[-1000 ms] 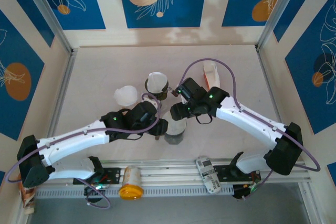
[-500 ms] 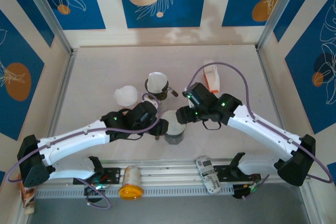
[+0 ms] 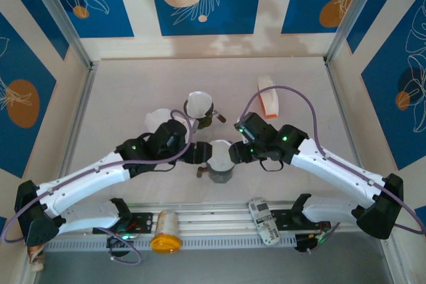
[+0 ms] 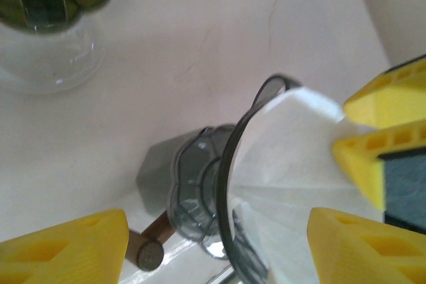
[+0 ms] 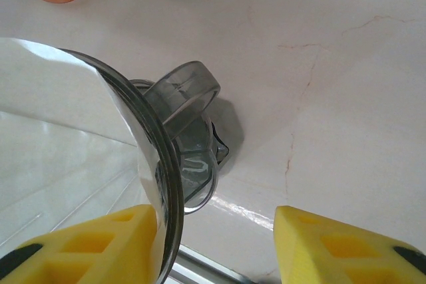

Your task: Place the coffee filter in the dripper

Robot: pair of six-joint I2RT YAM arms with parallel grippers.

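**Filter sits in the dripper; both tools open around the rim**

The coffee filter [image 4: 293, 164] sits inside the glass dripper [image 3: 219, 172], which stands near the middle of the tabletop's [image 3: 133, 84] near edge; on one side the white paper rises a little above the dark rim. The left tool [image 3: 198, 154] is at the dripper's left, jaws spread wide astride the rim and not clamped on it. The right tool [image 3: 234, 153] is at the dripper's right, jaws also apart; one yellow finger [image 5: 86, 241] is on the filter side of the glass wall, the other outside and clear of it (whether the inner one touches the paper I cannot tell). A second dripper [image 3: 198, 106] holding a filter stands behind, toward the tabletop's middle; an orange-and-white container [image 3: 267, 96] lies off to the right.
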